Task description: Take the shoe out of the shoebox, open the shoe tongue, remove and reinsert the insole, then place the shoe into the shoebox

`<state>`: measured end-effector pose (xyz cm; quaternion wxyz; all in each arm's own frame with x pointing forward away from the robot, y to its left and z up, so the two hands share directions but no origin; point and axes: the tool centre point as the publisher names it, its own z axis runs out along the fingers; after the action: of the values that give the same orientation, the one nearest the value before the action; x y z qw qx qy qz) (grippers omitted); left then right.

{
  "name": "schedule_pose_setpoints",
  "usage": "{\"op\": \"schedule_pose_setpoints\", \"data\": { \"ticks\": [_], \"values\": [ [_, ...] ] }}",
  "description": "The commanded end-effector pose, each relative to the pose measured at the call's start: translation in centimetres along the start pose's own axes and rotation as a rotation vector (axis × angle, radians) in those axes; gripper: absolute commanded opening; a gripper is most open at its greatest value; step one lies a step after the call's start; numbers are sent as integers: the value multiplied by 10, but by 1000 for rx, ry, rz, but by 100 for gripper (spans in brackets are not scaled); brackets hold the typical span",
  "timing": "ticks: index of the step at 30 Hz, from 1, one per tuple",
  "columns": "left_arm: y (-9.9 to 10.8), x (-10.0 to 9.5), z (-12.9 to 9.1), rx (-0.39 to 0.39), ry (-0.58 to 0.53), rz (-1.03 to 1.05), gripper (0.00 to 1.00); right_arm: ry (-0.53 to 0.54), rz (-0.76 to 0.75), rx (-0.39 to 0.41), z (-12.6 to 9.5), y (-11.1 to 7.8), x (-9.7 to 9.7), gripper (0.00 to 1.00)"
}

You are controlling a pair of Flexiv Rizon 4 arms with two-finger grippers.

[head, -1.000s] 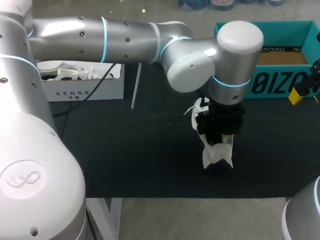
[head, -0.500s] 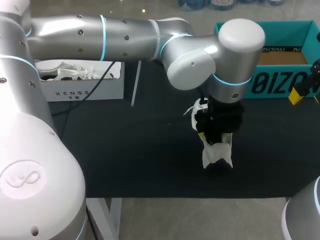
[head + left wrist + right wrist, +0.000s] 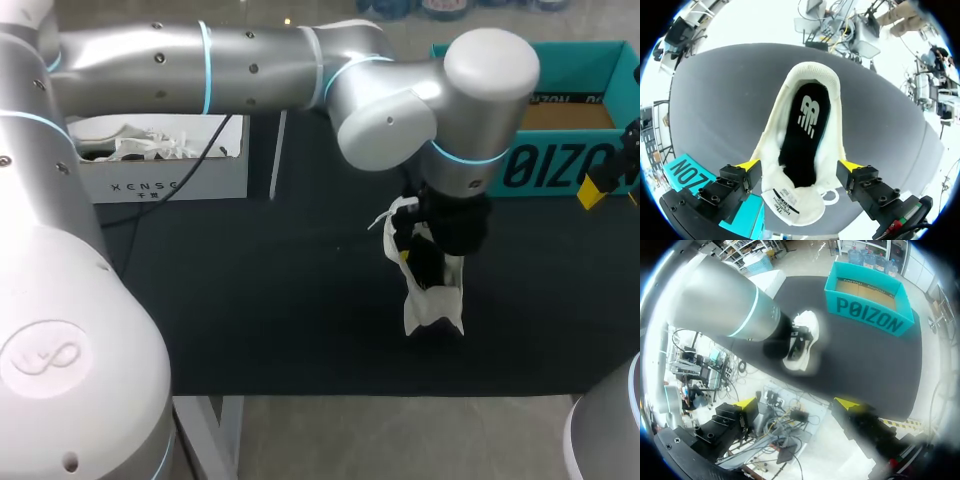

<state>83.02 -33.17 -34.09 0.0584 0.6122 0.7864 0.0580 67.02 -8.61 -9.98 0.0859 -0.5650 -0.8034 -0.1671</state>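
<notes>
- In the head view my left arm (image 3: 250, 70) reaches across the dark table (image 3: 250, 290). Its wrist hides the middle of the white shoe (image 3: 432, 305), which rests on the table, apart from the teal shoebox (image 3: 560, 165).
- The left wrist view looks into the shoe. The black insole (image 3: 805, 135) lies inside, and the tongue (image 3: 790, 205) is folded back towards the camera.
- That view also shows the left hand (image 3: 800, 166) spread wide, with a yellow tip just beside each flank of the shoe.
- The right wrist view shows the right hand (image 3: 796, 403) spread and empty, well apart from the shoe. The head view catches one of its yellow tips and part of the other.
- A white box (image 3: 165, 180) sits at the table's far left.
</notes>
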Motion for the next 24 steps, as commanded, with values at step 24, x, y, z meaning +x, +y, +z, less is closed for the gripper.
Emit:
{"op": "schedule_pose_setpoints", "data": {
  "ticks": [24],
  "values": [
    [42,21,-80,-108,-55,-42,100,0,1,5,0,2,0,100]
  ]
}}
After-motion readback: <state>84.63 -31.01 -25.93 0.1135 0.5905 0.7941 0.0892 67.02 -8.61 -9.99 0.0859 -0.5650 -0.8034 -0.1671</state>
